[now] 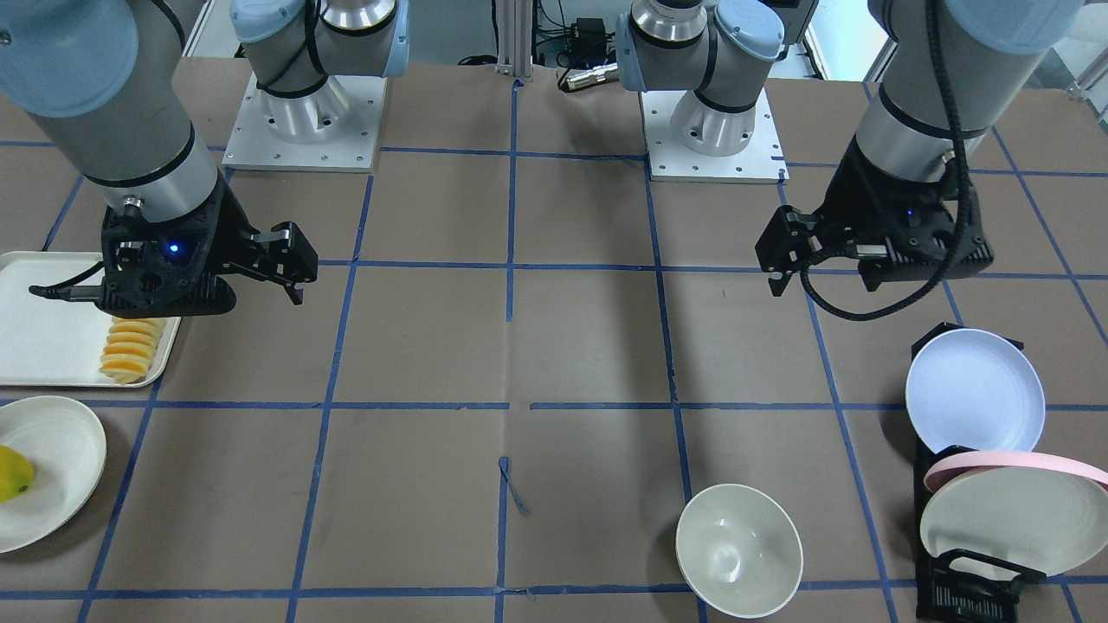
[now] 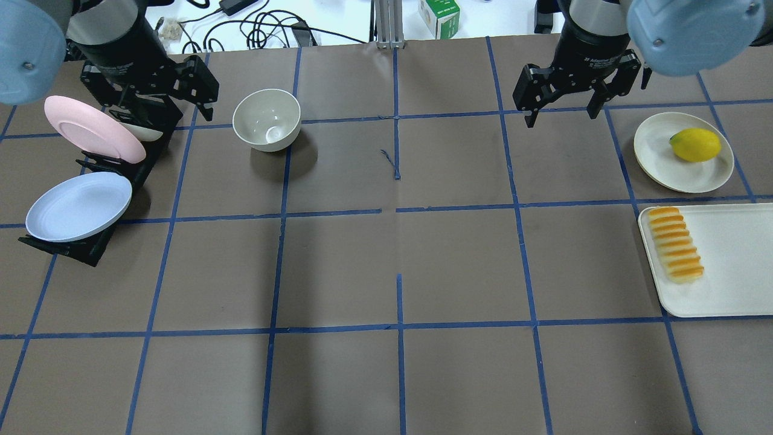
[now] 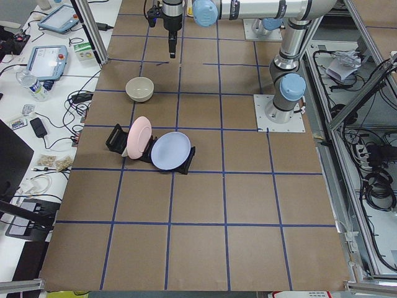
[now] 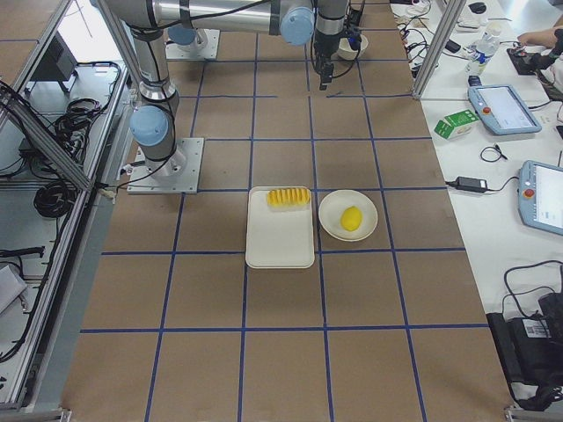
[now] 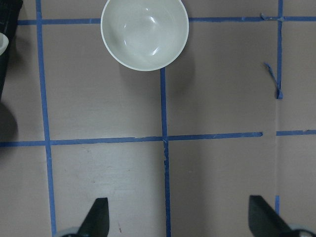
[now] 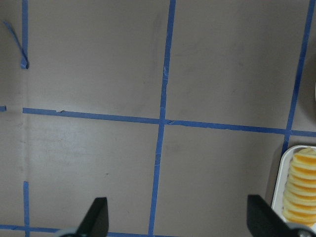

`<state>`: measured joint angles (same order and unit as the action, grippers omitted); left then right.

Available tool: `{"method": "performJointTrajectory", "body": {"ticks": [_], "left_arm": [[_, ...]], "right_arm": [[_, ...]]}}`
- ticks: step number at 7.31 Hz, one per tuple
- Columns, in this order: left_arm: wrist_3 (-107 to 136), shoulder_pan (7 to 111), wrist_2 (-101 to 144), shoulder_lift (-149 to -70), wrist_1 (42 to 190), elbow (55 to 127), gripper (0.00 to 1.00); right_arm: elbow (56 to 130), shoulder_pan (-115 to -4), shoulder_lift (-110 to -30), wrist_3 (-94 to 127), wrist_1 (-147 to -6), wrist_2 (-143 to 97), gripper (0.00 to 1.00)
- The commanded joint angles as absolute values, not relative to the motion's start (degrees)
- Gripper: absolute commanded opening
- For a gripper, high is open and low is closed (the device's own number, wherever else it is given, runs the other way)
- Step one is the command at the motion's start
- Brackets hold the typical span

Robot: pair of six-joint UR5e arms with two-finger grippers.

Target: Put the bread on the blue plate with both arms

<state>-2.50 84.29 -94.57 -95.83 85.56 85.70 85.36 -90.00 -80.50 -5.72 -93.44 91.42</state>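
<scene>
The bread (image 2: 675, 244) is a ridged yellow-and-orange loaf lying on a white tray (image 2: 728, 290) at the right side; it also shows in the front view (image 1: 132, 350) and at the right wrist view's edge (image 6: 301, 190). The blue plate (image 2: 78, 206) leans in a black rack (image 2: 90, 251) at the far left; it also shows in the front view (image 1: 974, 391). My left gripper (image 2: 178, 99) hangs open and empty above bare table, near the bowl. My right gripper (image 2: 561, 115) hangs open and empty over bare table, apart from the bread.
A white bowl (image 2: 267, 119) stands near the left gripper. A pink plate (image 2: 90, 127) and a cream plate stand in the same rack. A cream plate (image 2: 655, 154) with a yellow lemon (image 2: 696, 145) sits beyond the tray.
</scene>
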Motion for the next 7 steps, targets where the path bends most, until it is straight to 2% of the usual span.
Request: {"method": "performJointTrajectory", "body": {"ticks": [1,4,5,7], "left_arm": [[-2.46,81.23,-95.98,-95.98,85.78,86.04,1.0],[-2.46,85.49,-94.48,-97.12,85.6,84.82,1.0],[-2.03,89.95,-95.18,-97.21,85.17,84.81,1.0],[-1.94,91.41,-95.18,-96.78,84.64,85.07,1.0]], "right_arm": [[85.78,-89.65,-80.6,-6.41,-93.69,92.02,1.0],[87.44,-83.52,-80.77,-11.13,-92.9,92.11,1.0],[91.11,-80.62,-81.82,-13.77,-93.86,92.37,1.0],[100.32,-72.2,-83.58,-20.69,-101.37,92.19,1.0]]}}
